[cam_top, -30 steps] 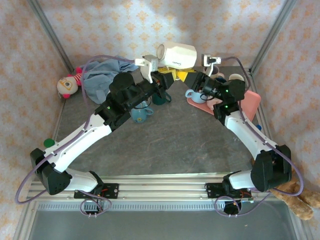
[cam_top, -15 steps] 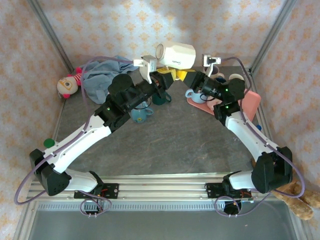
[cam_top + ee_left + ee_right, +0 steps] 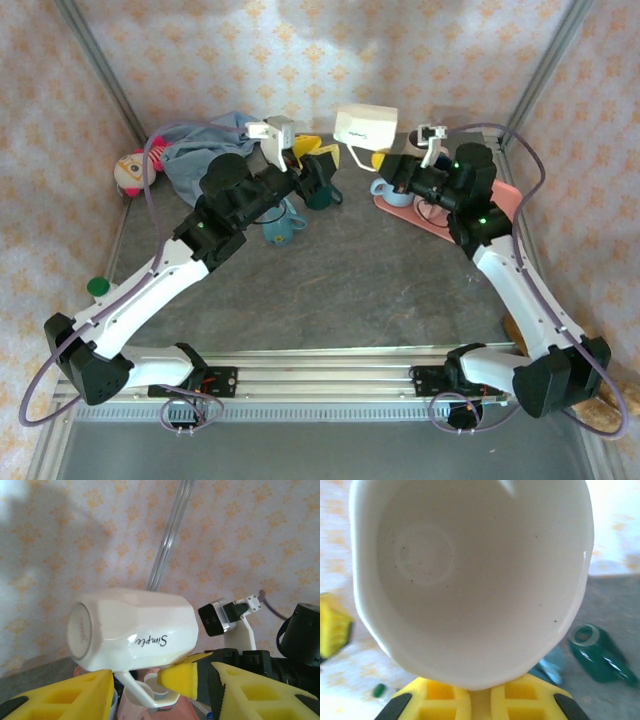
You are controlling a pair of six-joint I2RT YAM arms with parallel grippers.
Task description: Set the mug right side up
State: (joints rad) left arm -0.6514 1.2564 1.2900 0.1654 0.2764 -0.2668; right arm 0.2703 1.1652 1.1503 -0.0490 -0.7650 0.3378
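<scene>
White mug (image 3: 365, 125) aloft on its side, 12 o'clock over table (image 3: 350, 290).
Right pincer (image 3: 480, 694) clamps its handle, mouth facing 3 o'clock; left pincer (image 3: 312, 158) gapes wide, empty.

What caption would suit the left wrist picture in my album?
White mug held sideways in mid-air by the right gripper, open left gripper in the foreground.

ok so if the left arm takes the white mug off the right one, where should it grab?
Likely the faceted body near the base, approached from the left. The white mug hangs on its side, the right gripper pinching its handle near the open end, the handle pointing down. The open left gripper faces that free end.
</scene>
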